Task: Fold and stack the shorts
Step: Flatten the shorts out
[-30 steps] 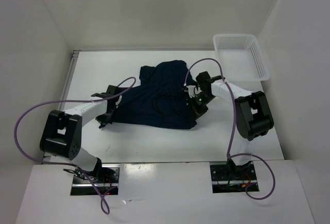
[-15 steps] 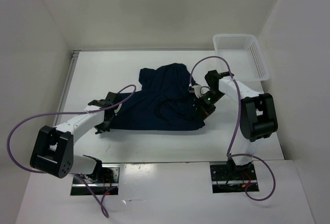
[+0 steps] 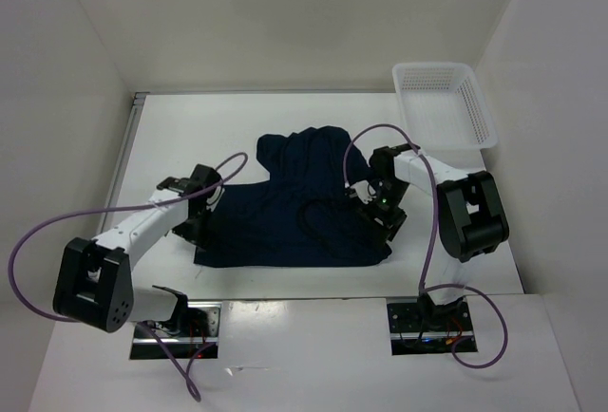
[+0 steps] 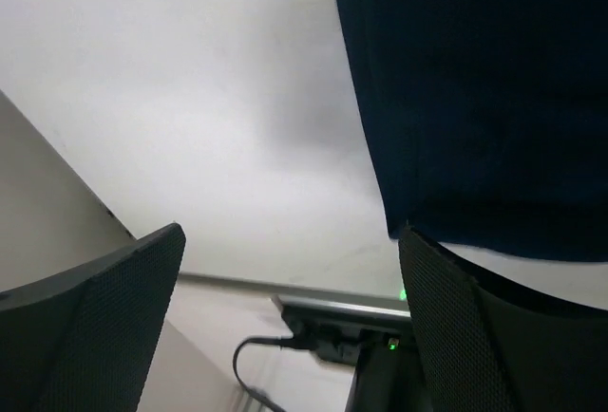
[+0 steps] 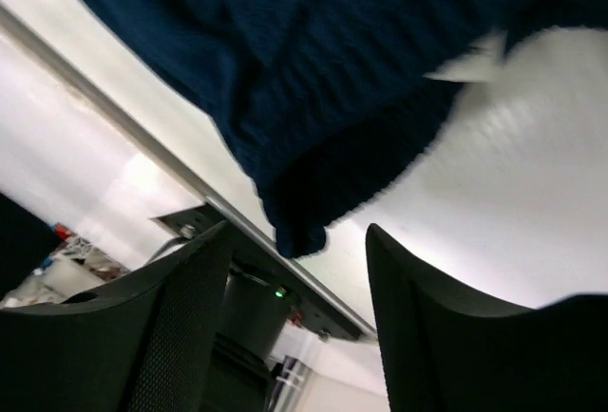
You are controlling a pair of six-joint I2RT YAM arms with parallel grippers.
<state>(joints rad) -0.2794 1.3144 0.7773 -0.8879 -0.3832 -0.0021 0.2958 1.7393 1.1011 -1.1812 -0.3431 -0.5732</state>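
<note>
From above, the black tips of both grippers are hard to pick out against the dark cloth. Each wrist camera shows only a small piece of the cloth; the rest is cut off at the picture edge.

The dark navy-blue soft fabric shorts [image 3: 294,208] lie spread on the white worktop [image 3: 190,137], between the two arms. The white mesh plastic basket [image 3: 484,113] sits well apart from them, in the far right corner.

The left gripper [image 3: 201,220] is at the left edge of the shorts. In its own camera the left gripper [image 4: 290,236] has its jaws very wide, with only bare worktop between them. The edge of the shorts [image 4: 475,89] runs down to the inner side of one finger [image 4: 465,336], but I cannot tell if they touch.

The right gripper [image 3: 386,222] is at the near right corner of the shorts. Its own camera shows what the top view does not. The right gripper [image 5: 299,232] has its jaws partly open, and a loose corner of the shorts [image 5: 313,80] pokes into the gap. It is not squeezed.
</note>
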